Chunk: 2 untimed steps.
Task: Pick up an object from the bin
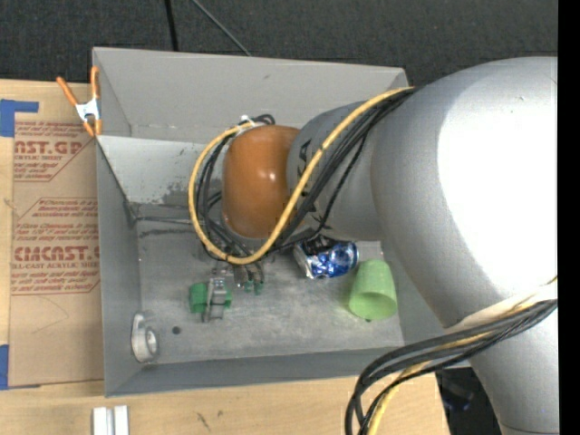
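Observation:
Below the arm's orange cover, my gripper (220,290) reaches down to the bin floor, left of the middle. A small dark green thing (198,299) lies right at its tip, with another green bit (253,284) showing just to the right. Whether the gripper has hold of it I cannot make out. A crumpled blue and white wrapper (329,260) lies to the right, partly under the arm. Beside that, a light green cup (372,291) lies on its side.
A small silver metal piece (142,337) rests in the near left corner of the bin. The big arm with its yellow and black cables covers the right and back of the bin. Bare floor shows along the front.

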Available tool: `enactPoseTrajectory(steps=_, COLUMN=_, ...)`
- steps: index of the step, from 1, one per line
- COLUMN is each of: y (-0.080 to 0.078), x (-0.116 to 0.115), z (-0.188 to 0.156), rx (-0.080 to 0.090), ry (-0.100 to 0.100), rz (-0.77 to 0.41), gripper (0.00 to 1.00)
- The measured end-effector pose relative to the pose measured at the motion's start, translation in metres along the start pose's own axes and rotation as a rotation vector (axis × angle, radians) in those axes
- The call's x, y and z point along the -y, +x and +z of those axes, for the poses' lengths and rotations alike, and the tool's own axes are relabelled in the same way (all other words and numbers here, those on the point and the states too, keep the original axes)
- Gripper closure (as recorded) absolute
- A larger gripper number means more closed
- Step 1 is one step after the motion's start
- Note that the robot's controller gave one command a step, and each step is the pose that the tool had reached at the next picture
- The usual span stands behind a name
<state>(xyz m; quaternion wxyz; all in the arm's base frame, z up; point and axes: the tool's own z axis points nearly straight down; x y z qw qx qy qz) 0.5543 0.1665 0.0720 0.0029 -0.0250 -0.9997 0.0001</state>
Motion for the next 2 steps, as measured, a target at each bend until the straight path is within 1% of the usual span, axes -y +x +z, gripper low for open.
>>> enactPoseTrajectory(steps=1, y=-0.002, x=0.000, z=-0.005, rx=0.006, ry=-0.002, rz=0.001, gripper=1.00)
enactPoseTrajectory(steps=2, y=0.029, x=0.009, z=-0.129, rx=0.013, ry=-0.004, rz=0.036, gripper=1.00)
